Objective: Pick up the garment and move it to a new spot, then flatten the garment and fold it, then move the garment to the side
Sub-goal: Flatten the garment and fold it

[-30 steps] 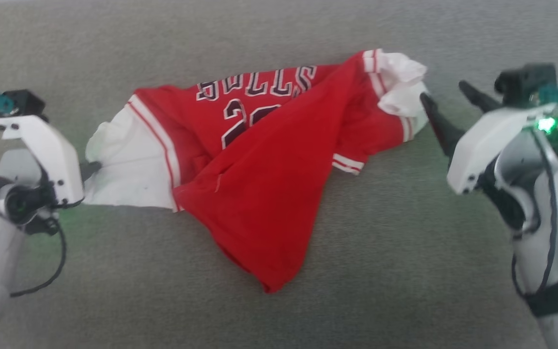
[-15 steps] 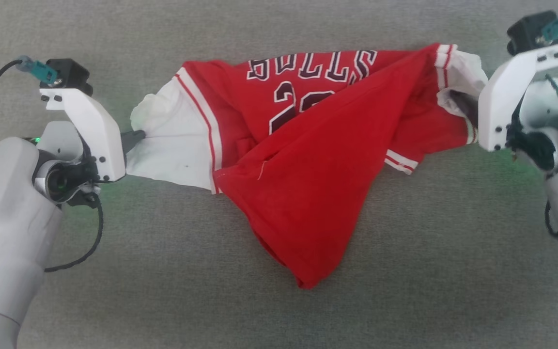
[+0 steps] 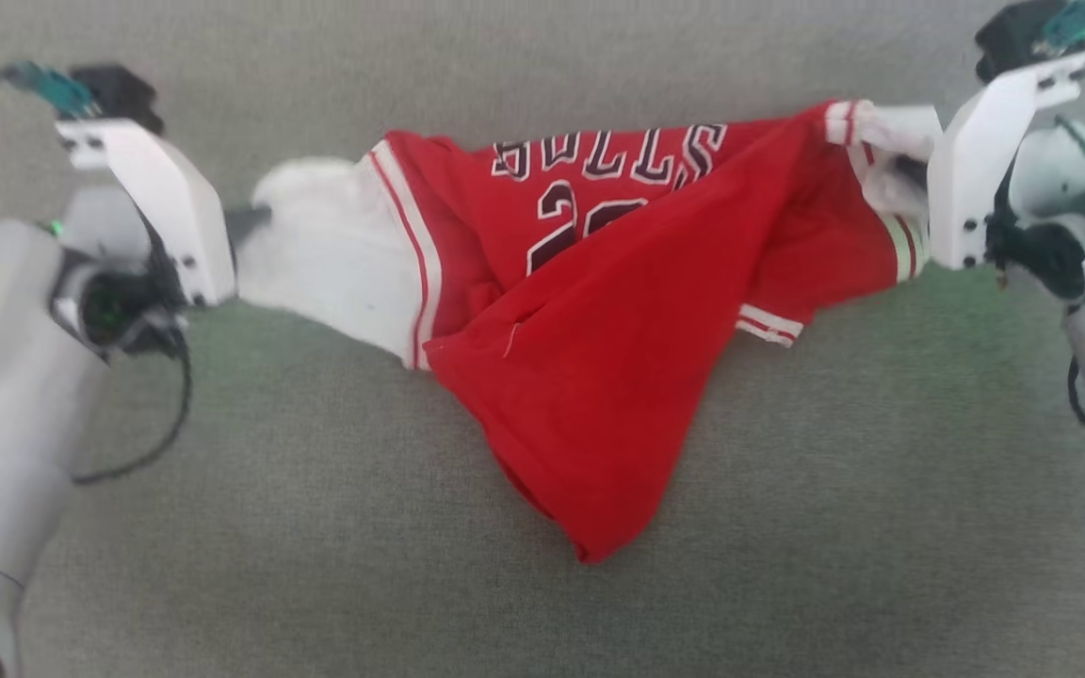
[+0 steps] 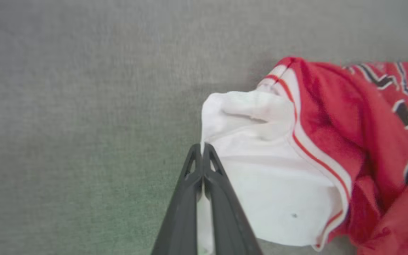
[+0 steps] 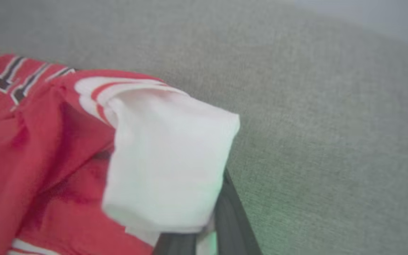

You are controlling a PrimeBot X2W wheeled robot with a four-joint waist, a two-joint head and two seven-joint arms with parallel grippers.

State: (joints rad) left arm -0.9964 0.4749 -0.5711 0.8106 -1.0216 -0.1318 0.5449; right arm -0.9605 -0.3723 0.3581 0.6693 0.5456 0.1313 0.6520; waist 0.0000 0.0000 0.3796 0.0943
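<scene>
We grip the shirt (image 3: 590, 358) by both white sleeves, left gripper (image 3: 255, 218) pinched shut on one, right gripper (image 3: 912, 174) closed on the other. It stretches left to right between them over the middle of the grey cloth surface (image 3: 542, 612), its red body drooping toward the near edge.
</scene>
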